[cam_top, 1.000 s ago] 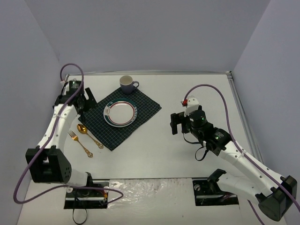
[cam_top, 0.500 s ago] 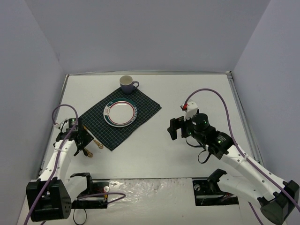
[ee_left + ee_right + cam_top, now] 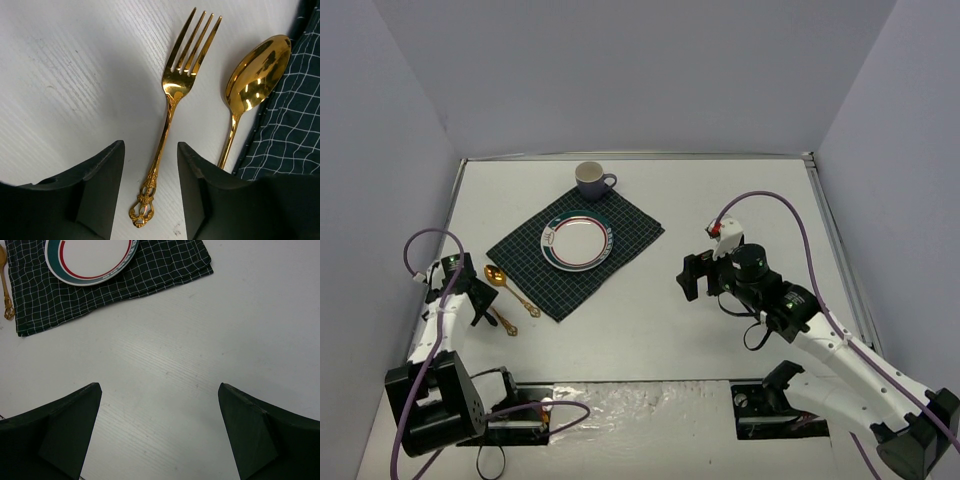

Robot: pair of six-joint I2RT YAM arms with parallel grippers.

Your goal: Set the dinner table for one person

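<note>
A gold fork (image 3: 172, 100) lies on the white dinner table (image 3: 740, 200), left of a gold spoon (image 3: 257, 70) whose handle runs along the edge of the dark green checked cloth (image 3: 290, 130). My left gripper (image 3: 150, 150) is low over the fork's ornate handle, jaws partly apart on either side of it and touching nothing. In the top view the left gripper (image 3: 485, 305) covers most of the fork (image 3: 508, 325). A white plate with red and green rings (image 3: 577, 241) sits on the cloth (image 3: 630, 225). My right gripper (image 3: 160, 390) hovers wide open over bare table, right of the cloth.
A bluish cup (image 3: 590, 180) stands behind the cloth, handle to the right. The plate (image 3: 90, 255) and cloth (image 3: 150, 275) fill the top left of the right wrist view. Metal rails edge the table at the back and right. Grey walls close in the sides.
My left arm has swung from beside the cloth's back left corner toward the near left and down over the fork, its jaws narrowing. The right arm has shifted only slightly.
</note>
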